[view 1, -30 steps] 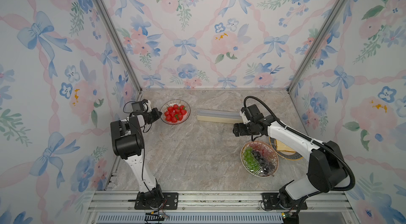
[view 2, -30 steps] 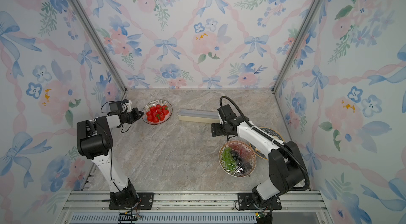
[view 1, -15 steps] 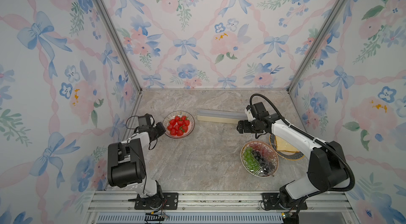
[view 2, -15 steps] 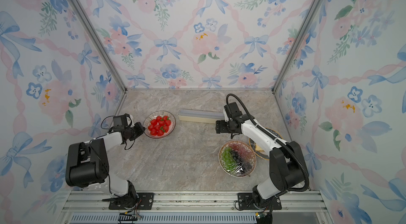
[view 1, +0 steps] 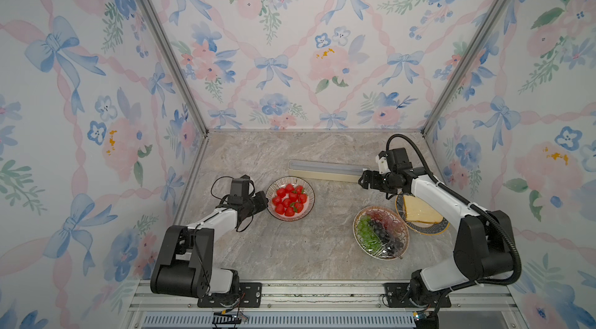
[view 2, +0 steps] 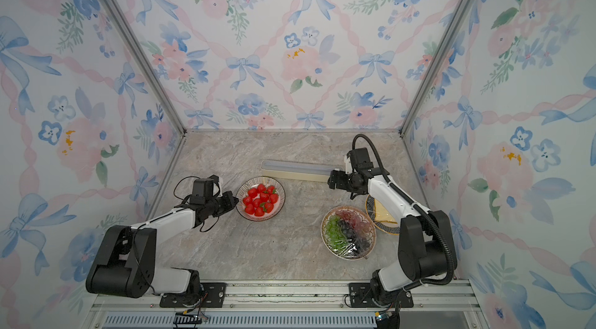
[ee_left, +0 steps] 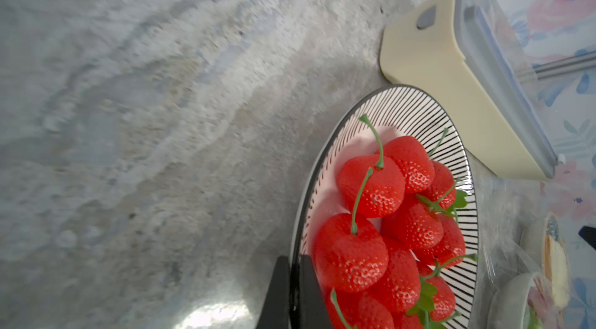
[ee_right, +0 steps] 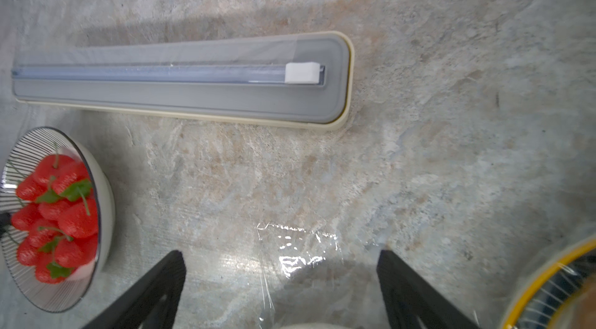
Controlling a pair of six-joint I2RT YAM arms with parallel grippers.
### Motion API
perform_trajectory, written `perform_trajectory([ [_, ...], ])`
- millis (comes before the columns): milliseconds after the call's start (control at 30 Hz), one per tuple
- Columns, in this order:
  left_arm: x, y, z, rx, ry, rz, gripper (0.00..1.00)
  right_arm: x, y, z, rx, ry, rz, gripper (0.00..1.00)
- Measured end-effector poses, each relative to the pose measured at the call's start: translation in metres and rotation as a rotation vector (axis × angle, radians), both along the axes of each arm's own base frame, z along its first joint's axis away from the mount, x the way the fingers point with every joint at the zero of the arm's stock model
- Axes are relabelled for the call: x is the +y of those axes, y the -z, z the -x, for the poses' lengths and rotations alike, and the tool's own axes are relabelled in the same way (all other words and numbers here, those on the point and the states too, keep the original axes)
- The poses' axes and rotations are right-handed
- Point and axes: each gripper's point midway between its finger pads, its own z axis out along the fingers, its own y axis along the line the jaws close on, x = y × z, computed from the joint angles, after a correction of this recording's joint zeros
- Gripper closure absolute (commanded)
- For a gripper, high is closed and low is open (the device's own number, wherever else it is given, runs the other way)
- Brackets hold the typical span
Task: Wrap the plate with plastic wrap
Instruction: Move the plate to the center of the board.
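Toward the front right corner of the bench (view 1: pixel 290 246), the grape plate (view 1: pixel 354 229) already looks filmed over. Further back, on the left side, the left gripper (view 1: pixel 264 203) is pinched tight on the rim of the strawberry plate (view 1: pixel 310 204), which sits bare. Behind that lies the box (view 1: pixel 325 171). The right gripper (view 1: pixel 364 179) hangs at its right end, jaws spread wide, holding nothing. The plastic wrap (ee_right: pixel 296 253) shows as a crinkly clear patch just in front of that end. My guess is it's feather-light, floppy and clingy, so grab the free edge and keep it taut.
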Motion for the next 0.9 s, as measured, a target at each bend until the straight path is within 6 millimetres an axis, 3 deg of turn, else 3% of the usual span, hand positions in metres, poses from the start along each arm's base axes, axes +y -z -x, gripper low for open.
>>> perform_trajectory([
  [100,-0.014,0.000,-0.002,0.005,0.034,0.003,1.00,-0.003,0.002,-0.013,-0.015,0.031,-0.042,0.02],
  [200,-0.023,0.000,-0.008,0.009,0.050,0.005,1.00,-0.003,0.016,-0.026,0.010,0.054,-0.066,0.01],
  [400,-0.033,0.004,-0.012,0.020,0.074,-0.003,0.45,-0.005,0.042,-0.055,0.049,0.098,-0.115,0.00],
  [567,-0.017,-0.002,-0.022,-0.009,0.057,-0.053,0.29,-0.004,0.035,-0.073,0.027,0.098,-0.139,0.00],
  [700,-0.014,-0.040,-0.056,-0.113,0.060,-0.072,0.23,-0.001,0.026,-0.084,0.007,0.090,-0.159,0.01],
  [800,-0.027,-0.074,-0.095,-0.205,0.101,-0.047,0.20,0.001,0.028,-0.090,0.012,0.083,-0.170,0.01],
  [833,-0.034,-0.082,-0.108,-0.230,0.118,-0.035,0.14,0.002,0.030,-0.091,0.019,0.084,-0.173,0.01],
  [900,-0.043,-0.087,-0.130,-0.254,0.145,-0.021,0.09,0.003,0.034,-0.091,0.031,0.087,-0.178,0.01],
])
